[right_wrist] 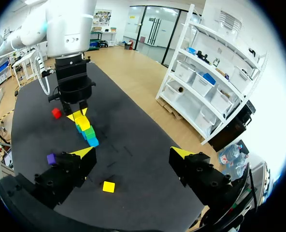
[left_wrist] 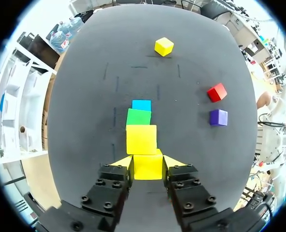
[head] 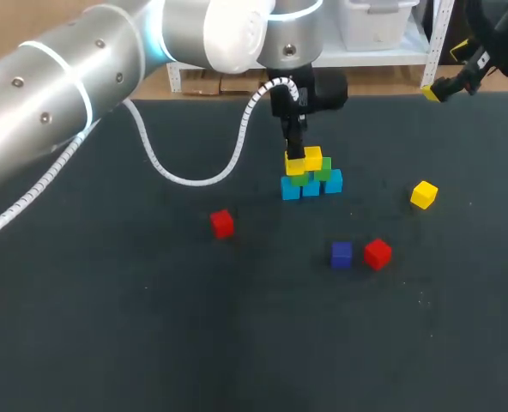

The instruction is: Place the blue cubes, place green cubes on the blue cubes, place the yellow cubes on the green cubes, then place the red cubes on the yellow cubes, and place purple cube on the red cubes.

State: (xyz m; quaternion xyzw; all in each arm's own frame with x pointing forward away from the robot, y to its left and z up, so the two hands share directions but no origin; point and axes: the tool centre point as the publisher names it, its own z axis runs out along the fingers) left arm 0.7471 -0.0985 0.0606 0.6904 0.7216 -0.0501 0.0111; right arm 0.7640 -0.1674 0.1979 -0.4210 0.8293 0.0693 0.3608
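Cube inventory on the surface (head: pixel 108 326), by colour:
Blue cube (head: pixel 291 190) (head: pixel 311 188) (head: pixel 333 181): quantity three.
Green cube (head: pixel 299 179) (head: pixel 325 168): quantity two.
Yellow cube (head: pixel 295 165) (head: pixel 313 157) (head: pixel 423 194): quantity three.
Red cube (head: pixel 222 223) (head: pixel 377 253): quantity two.
Purple cube (head: pixel 341 253): quantity one.

No readable text, labels, numbers or signs anywhere in view

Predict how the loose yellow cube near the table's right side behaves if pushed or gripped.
The loose yellow cube: flat faces, sits flush on the table, so probably slides rather than rolls. Sharp edges hold shape; likely rigid. Small, so probably light.
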